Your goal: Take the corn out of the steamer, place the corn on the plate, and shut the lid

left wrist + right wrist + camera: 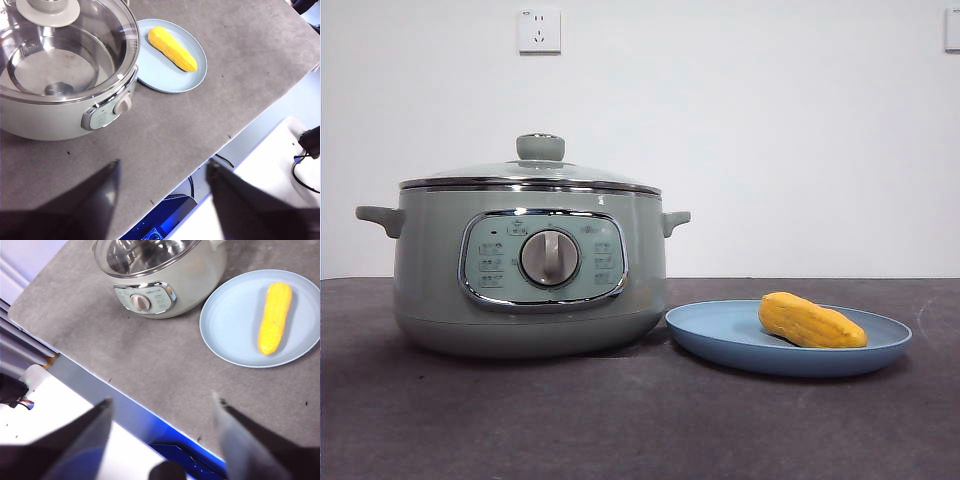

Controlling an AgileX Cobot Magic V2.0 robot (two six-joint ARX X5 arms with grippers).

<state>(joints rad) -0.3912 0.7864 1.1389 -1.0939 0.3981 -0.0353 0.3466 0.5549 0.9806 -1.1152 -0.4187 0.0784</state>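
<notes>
— Sage-green round electric steamer (530,275) sits on the dark grey counter (620,420), correct?
— Yes, and the domed glass lid with chrome rim and pale green knob (535,172) rests closed on top of it.
— Where is the stubby yellow-orange corn cob (810,322)?
— Lying on its side on the shallow light-blue round plate (720,335), just beside the steamer.
— And the arms?
— Both are held above the counter's near edge, away from everything. The left gripper (162,175) has its jaws spread with nothing between them; the right gripper (162,412) is likewise spread and holding nothing.
</notes>
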